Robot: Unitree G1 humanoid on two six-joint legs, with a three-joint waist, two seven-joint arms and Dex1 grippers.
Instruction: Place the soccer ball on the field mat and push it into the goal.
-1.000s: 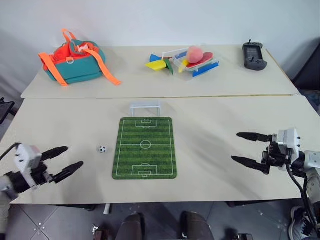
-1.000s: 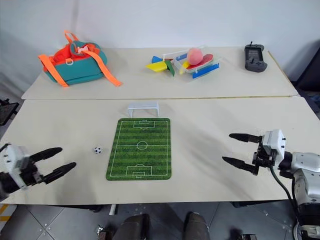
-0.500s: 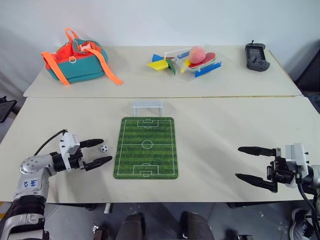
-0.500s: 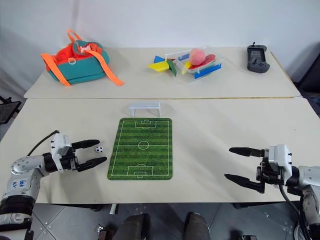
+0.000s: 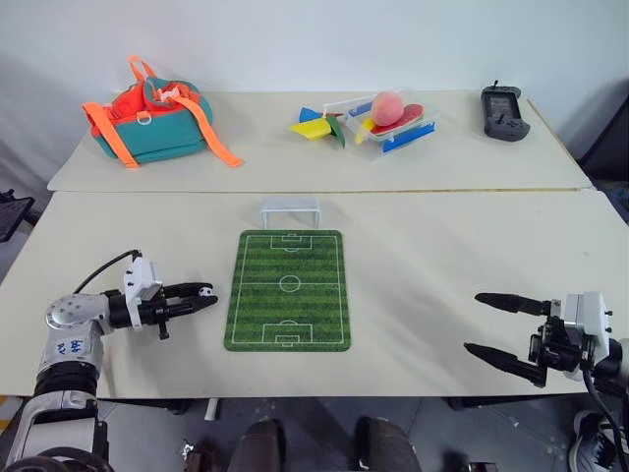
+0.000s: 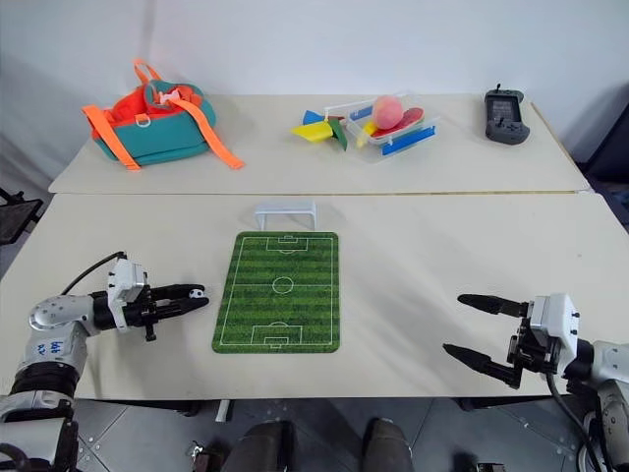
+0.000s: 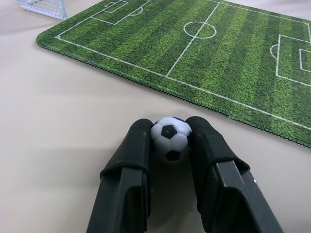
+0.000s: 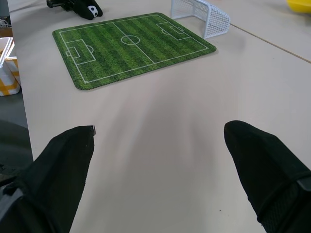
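A: Since the earlier picture the left gripper (image 5: 204, 292) has closed on the soccer ball (image 5: 203, 290), just left of the field mat (image 5: 288, 290).

B: In its wrist view both fingers (image 7: 133, 145) pinch the ball at their tips, beside the mat. It could slip out when lifted.

A: The right gripper (image 8: 160, 145) stays spread wide and empty, well right of the mat.

You face two pale beige benches, the near bench (image 5: 413, 295) and the far bench (image 5: 295, 157), set edge to edge with a thin seam between them. Behind them you see a plain white wall (image 5: 314, 39), evenly lit. Below the near edge lies a dark grey tiled floor (image 5: 147, 438).
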